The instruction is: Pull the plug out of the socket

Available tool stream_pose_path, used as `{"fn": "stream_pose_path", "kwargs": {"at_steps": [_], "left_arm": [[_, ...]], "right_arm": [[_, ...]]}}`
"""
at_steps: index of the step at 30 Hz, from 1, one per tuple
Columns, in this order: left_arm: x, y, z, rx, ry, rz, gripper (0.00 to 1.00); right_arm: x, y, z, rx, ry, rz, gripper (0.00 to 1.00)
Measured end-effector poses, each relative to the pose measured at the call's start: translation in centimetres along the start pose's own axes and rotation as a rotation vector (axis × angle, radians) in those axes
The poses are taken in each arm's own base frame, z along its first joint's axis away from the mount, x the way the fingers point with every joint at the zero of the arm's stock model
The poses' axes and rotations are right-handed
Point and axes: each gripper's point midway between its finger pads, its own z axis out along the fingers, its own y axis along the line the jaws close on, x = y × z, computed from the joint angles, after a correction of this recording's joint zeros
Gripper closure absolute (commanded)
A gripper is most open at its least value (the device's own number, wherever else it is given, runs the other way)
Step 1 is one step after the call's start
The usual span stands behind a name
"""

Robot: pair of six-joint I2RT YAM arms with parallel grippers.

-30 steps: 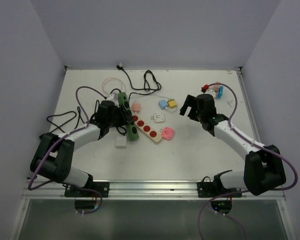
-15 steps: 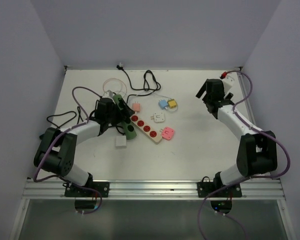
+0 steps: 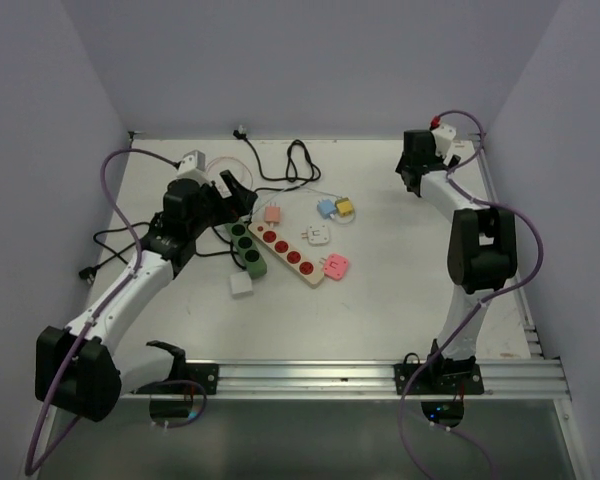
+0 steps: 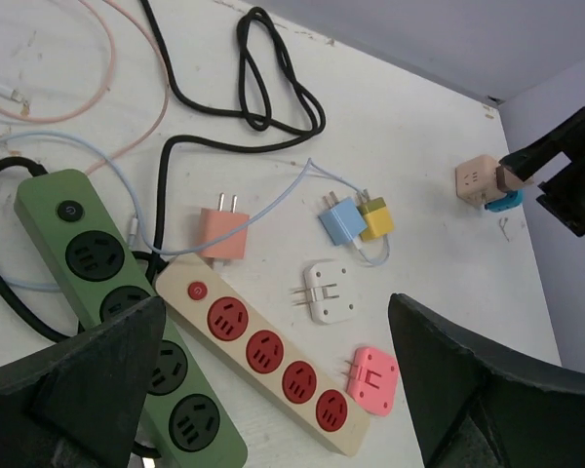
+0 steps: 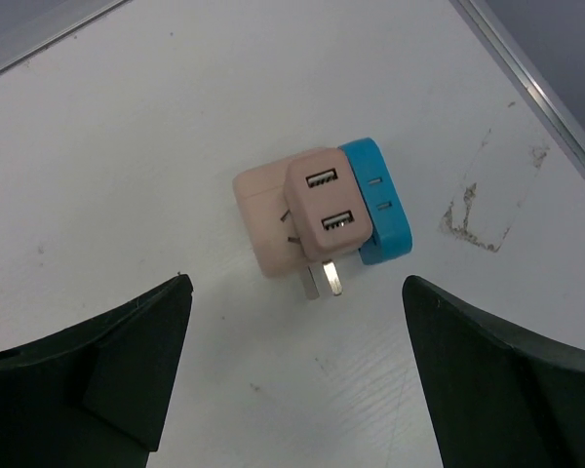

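A green power strip (image 4: 127, 312) lies flat with every socket bare; it also shows in the top view (image 3: 248, 248). Beside it lies a beige strip with red sockets (image 4: 273, 351), also bare. A white plug cube (image 3: 241, 284) rests loose on the table near the green strip's end. My left gripper (image 4: 278, 390) hangs open above both strips, holding nothing. My right gripper (image 5: 297, 380) is open over a beige USB plug (image 5: 322, 200), whose bare prongs point toward me. It lies against a beige cube (image 5: 263, 224) and a blue piece (image 5: 380, 200).
Loose adapters lie right of the strips: salmon (image 4: 222, 234), white (image 4: 330, 291), pink (image 4: 375, 380), blue (image 4: 341, 219), yellow (image 4: 375, 216). Black cable loops (image 4: 273, 88) and thin pink cord (image 4: 68, 88) lie at the back left. The table's metal rim (image 5: 536, 97) runs near the right gripper.
My left gripper opened, rose and drew back to the left off the green strip, which now lies flat. The right arm swung to the far right corner.
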Motion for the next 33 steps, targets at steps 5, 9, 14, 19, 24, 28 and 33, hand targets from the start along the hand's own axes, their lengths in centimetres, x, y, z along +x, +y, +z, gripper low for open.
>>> {"fn": "stream_pose_path", "kwargs": {"at_steps": [5,9,14,19,24,28,33], "left_arm": [[-1.5,-0.5,-2.5,0.009,-0.052,0.059,0.01],[-1.1,0.1,-2.7,-0.011,-0.035,0.088,0.00],[0.2,0.9,-1.9,-0.028,0.011,0.105,0.00],[1.3,1.1,-1.4,-0.022,0.056,0.108,0.00],[2.5,1.1,-1.2,0.001,0.095,0.105,0.00],[3.9,1.0,-0.9,0.025,0.136,0.111,0.00],[6.4,-1.3,-0.9,0.117,0.174,0.204,0.00]], "right_arm": [[-1.5,0.2,2.4,0.020,-0.016,-0.014,0.14],[-2.2,0.2,4.1,0.026,-0.020,-0.037,0.27],[-1.1,0.2,5.3,0.019,0.008,-0.092,0.51],[-0.5,0.9,5.4,-0.028,0.027,-0.122,0.91],[0.5,1.4,4.0,-0.113,0.042,-0.111,1.00],[2.7,1.7,0.3,-0.235,0.091,-0.116,1.00],[5.7,4.0,-6.5,-0.440,0.151,-0.169,1.00]]}}
